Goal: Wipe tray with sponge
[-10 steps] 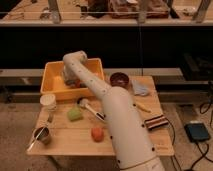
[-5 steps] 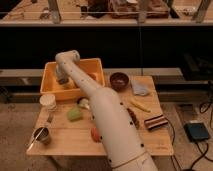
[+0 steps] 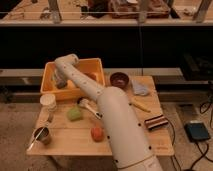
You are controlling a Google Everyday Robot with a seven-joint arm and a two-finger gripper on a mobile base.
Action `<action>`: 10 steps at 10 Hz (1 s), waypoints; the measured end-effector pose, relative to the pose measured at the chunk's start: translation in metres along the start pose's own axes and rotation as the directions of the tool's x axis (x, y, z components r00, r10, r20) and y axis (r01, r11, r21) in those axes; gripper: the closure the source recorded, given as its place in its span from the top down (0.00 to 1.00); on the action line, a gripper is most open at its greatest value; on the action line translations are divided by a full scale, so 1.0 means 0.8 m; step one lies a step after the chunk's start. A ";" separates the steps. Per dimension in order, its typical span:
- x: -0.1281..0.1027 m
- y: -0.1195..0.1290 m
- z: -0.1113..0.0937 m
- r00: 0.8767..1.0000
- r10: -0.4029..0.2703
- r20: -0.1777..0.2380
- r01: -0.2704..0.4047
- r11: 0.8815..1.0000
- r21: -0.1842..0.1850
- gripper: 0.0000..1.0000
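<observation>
The yellow-orange tray (image 3: 96,65) stands at the back left of the wooden table. My white arm reaches up from the bottom of the view and bends down into the tray. The gripper (image 3: 59,80) is inside the tray's left half, above its floor. A small greyish thing (image 3: 62,85) lies right at the gripper; I cannot tell whether it is held. A green sponge-like block (image 3: 75,114) lies on the table in front of the tray, apart from the gripper.
A dark-brown bowl (image 3: 119,79) and a blue-grey cloth (image 3: 141,89) sit right of the tray. A white cup (image 3: 48,101), a metal cup with a spoon (image 3: 42,135), an orange-red object (image 3: 97,132) and a striped object (image 3: 156,122) are on the table.
The gripper has moved to the left across the tray, from near the middle to the left half. The things on the table have not moved.
</observation>
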 end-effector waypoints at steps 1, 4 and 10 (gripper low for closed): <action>-0.008 0.013 -0.003 1.000 0.006 0.003 -0.006 1.000 -0.006 0.20; -0.022 0.061 -0.016 0.998 0.069 0.005 -0.069 0.997 -0.042 0.20; 0.040 0.023 0.003 0.992 0.127 -0.011 -0.128 0.991 -0.043 0.20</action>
